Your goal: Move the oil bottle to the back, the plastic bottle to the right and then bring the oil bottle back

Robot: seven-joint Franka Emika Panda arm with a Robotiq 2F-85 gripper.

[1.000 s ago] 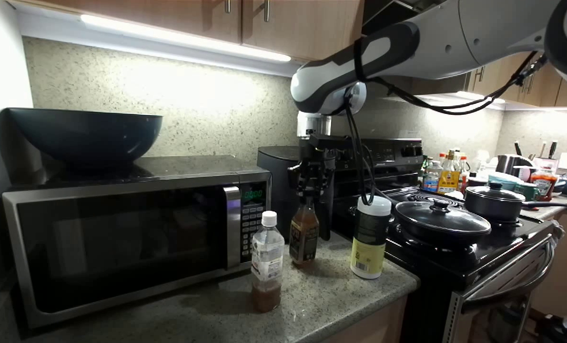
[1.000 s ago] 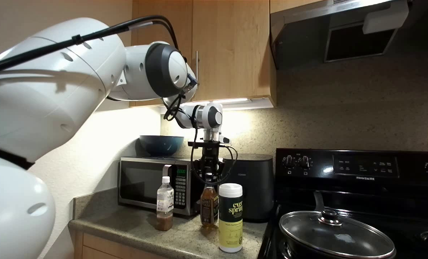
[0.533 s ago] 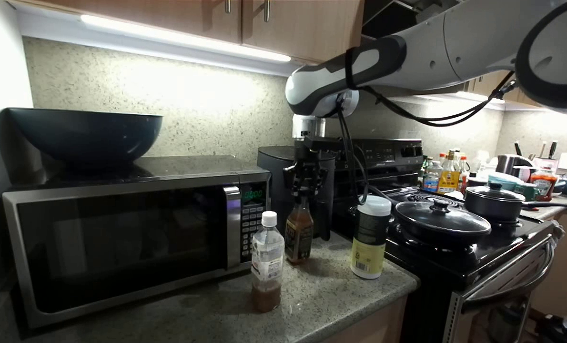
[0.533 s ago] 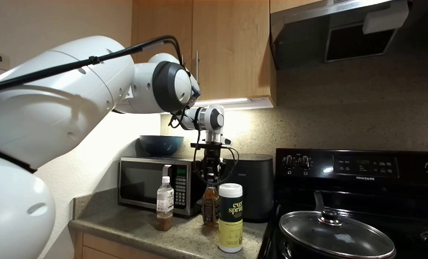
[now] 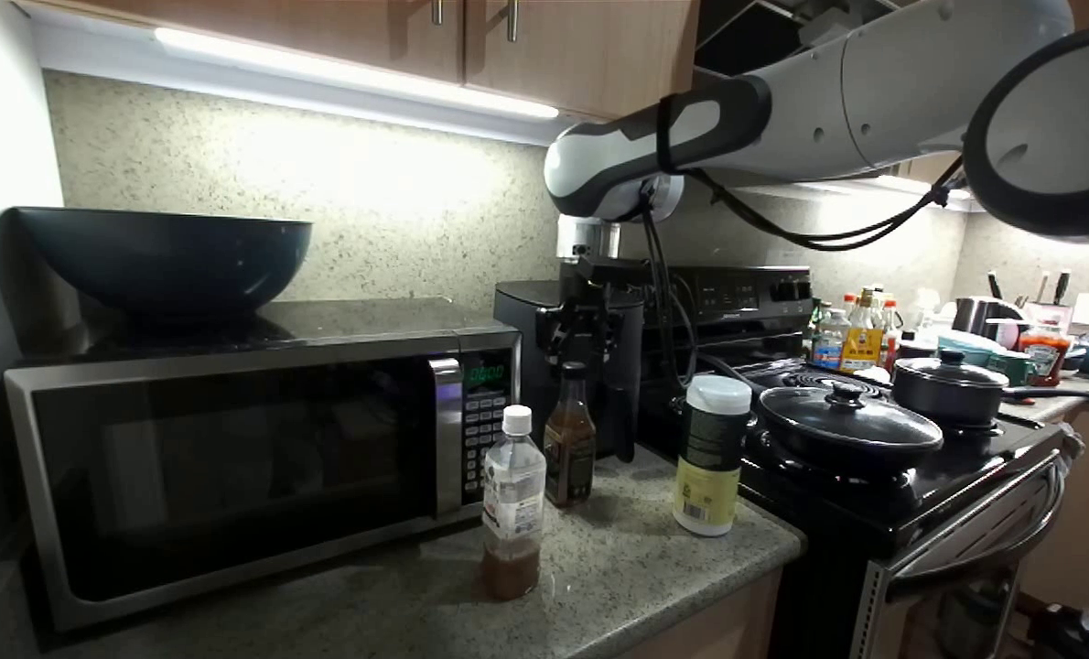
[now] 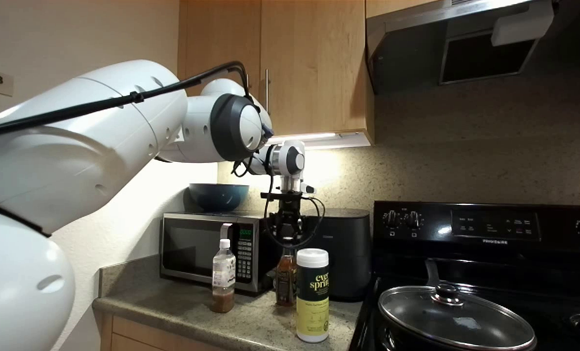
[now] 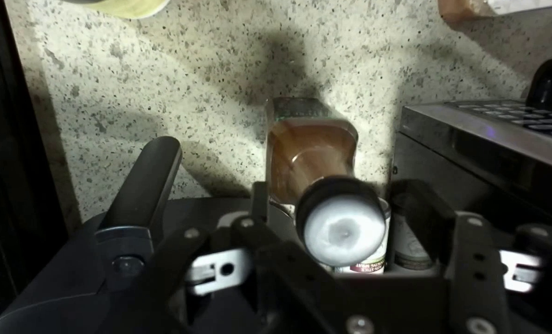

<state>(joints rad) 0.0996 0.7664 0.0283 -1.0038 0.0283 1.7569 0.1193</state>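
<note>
The oil bottle point(image 5: 570, 448), brown with a dark cap, stands upright on the counter in front of the dark appliance. My gripper point(image 5: 576, 352) hangs just above its cap. In the wrist view the gripper point(image 7: 341, 204) is open, its fingers apart on either side of the cap, with gaps on both sides. The bottle's brown body point(image 7: 311, 144) shows beyond the cap there. In an exterior view the oil bottle point(image 6: 285, 280) is partly covered by the canister. The plastic bottle point(image 5: 513, 513), clear with a white cap, stands nearer the counter's front, beside the microwave; only its base point(image 7: 464, 10) shows in the wrist view.
A white-lidded wipes canister point(image 6: 313, 297) stands by the counter's stove end. The microwave point(image 5: 233, 476) carries a large bowl point(image 5: 165, 261). A dark appliance point(image 6: 341, 253) rises behind the oil bottle, its handle point(image 7: 144, 185) jutting out. Spray cans point(image 7: 366, 266) sit behind the cap.
The oil bottle has shifted slightly while gripped by the neck. My gripper has since opened, let go of it and risen a little, so the cap shows below the fingers.
</note>
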